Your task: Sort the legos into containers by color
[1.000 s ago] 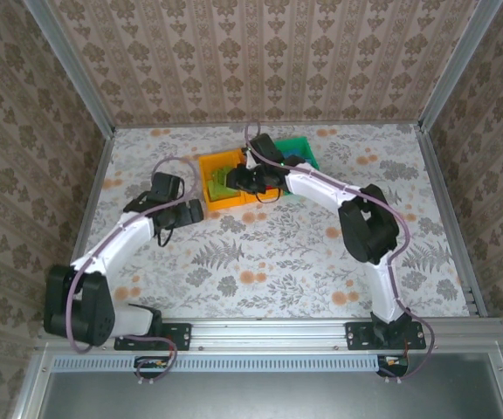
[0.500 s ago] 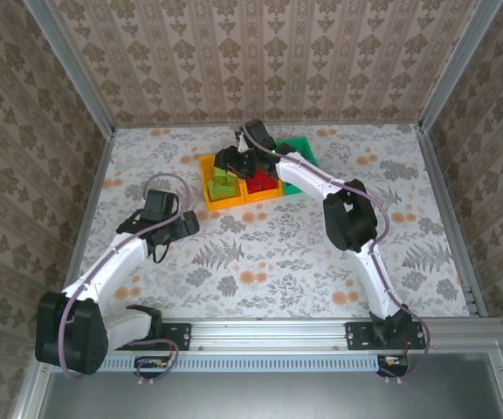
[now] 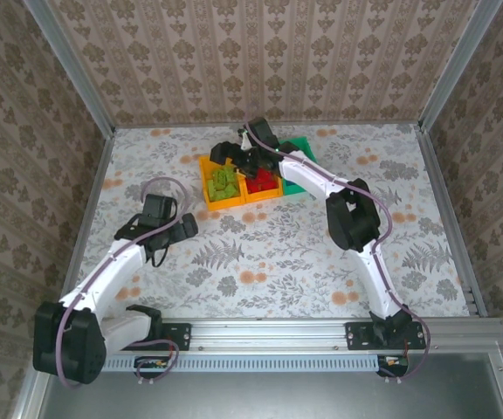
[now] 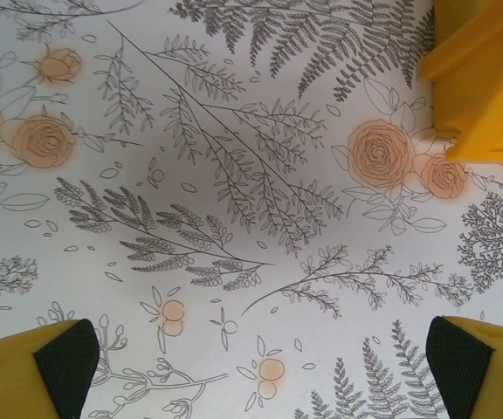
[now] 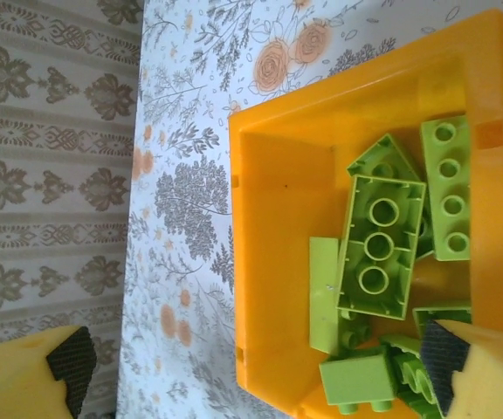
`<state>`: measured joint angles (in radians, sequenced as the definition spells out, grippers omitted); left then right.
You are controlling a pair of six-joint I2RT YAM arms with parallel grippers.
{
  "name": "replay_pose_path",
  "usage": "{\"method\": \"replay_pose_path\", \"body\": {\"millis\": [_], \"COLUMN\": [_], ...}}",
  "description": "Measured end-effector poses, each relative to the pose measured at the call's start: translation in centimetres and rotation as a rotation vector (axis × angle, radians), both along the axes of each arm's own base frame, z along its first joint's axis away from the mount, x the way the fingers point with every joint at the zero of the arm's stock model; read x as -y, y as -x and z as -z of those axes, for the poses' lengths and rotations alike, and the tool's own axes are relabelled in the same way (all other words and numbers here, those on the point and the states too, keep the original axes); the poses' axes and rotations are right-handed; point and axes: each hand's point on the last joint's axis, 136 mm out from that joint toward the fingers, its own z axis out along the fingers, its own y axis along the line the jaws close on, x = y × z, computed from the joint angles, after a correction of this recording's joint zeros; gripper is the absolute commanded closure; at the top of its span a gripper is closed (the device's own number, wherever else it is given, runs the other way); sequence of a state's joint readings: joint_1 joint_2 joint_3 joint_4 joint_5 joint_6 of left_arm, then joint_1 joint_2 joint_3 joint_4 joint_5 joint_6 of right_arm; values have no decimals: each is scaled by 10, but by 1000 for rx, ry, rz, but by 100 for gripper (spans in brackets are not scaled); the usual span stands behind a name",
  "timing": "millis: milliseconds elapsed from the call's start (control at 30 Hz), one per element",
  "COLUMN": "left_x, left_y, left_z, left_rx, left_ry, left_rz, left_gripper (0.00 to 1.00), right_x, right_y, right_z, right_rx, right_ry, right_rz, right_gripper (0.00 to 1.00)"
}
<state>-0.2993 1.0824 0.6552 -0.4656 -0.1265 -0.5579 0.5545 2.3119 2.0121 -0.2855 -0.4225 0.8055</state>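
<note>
Three containers stand joined in a row at the back of the table: an orange bin with several lime green legos, an orange bin with red legos, and a green bin partly hidden by the right arm. My right gripper hovers open over the far end of the lime bin, nothing between its fingers; lime legos lie loose below it. My left gripper is open over bare tablecloth, near-left of the bins, with one bin corner in its wrist view.
The table has a floral cloth and is fenced by metal rails and wallpapered walls. The right arm stretches across the back right to the bins.
The right gripper has opened over the lime bin and shifted toward its far end. The left arm has drawn back toward the near left.
</note>
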Motion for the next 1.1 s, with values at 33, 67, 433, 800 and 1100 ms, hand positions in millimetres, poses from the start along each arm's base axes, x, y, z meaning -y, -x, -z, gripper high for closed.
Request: {"method": "replay_pose_path", "body": {"millis": [33,67,433,800,1100], "left_x": [-2,-4,-45,-76,-76], "left_y": [1,2,-7,-37,-71], "left_z": [0,0,-24,-15,6], "left_rx": [4,11,177,314,398], "left_ry": [-7,-17,-273,-519,-489], "left_rz": [-5,-10,-35,-32,40], "left_gripper": [0,0,0,0,0], "right_x": [4,11,198,389,404], "right_y": [5,12,94,140,114], "right_z": [0,-3,-71,44,67], "right_rx": [10,30,660,557,599], "right_ry": [16,39,526,887,865], "right_rz": [-6,-12,170,489,555], "right_gripper": [0,0,0,0,0]}}
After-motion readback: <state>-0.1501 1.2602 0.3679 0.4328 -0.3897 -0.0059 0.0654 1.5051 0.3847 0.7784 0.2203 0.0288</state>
